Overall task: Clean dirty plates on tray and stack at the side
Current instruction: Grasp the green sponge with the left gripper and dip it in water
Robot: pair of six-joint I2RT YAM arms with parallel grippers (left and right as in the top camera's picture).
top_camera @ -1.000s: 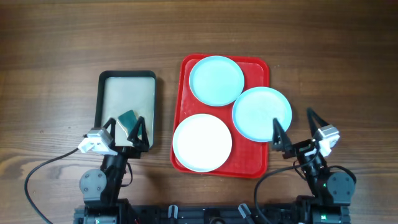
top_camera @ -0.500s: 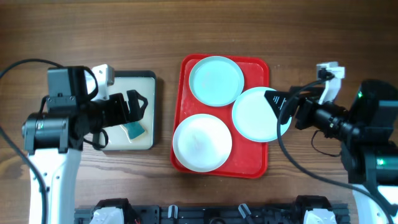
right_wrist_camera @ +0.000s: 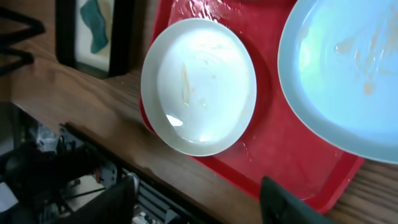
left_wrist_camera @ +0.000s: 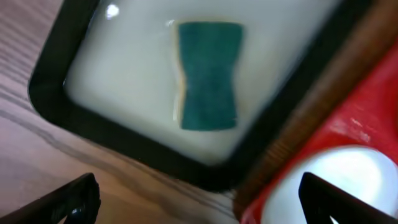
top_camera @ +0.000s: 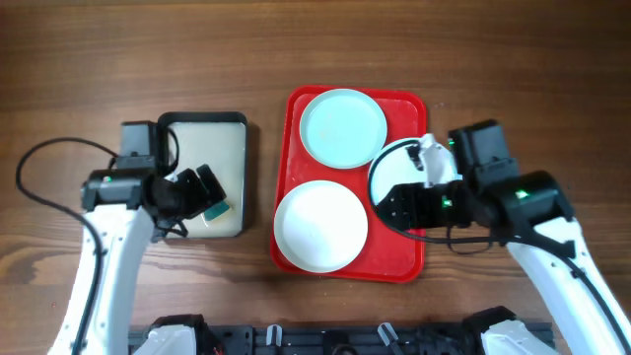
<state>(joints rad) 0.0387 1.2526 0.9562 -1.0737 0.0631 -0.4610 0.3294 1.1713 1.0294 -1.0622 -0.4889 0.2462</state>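
Note:
The red tray (top_camera: 406,258) holds three plates: a pale blue plate (top_camera: 343,126) at the far end, a second pale blue plate (top_camera: 392,170) at the right and a white plate (top_camera: 320,225) at the near left. My right gripper (top_camera: 389,209) is open and hovers over the right blue plate, hiding much of it. In the right wrist view its open fingers (right_wrist_camera: 199,205) frame the white plate (right_wrist_camera: 199,84); the smeared blue plate (right_wrist_camera: 354,68) is off to the right. My left gripper (top_camera: 209,192) is open and empty, above the black-rimmed tray (top_camera: 202,128); its fingers (left_wrist_camera: 199,208) are spread wide.
A green sponge (top_camera: 217,208) lies in the pale inside of the black-rimmed tray, also in the left wrist view (left_wrist_camera: 207,74). Bare wooden table (top_camera: 513,79) lies to the right of and behind the red tray. The table's near edge and the arm bases show below.
My right gripper has moved left and nearer, over the right blue plate. My left arm has swung nearer, its gripper above the sponge end of the black-rimmed tray. The plates have not moved.

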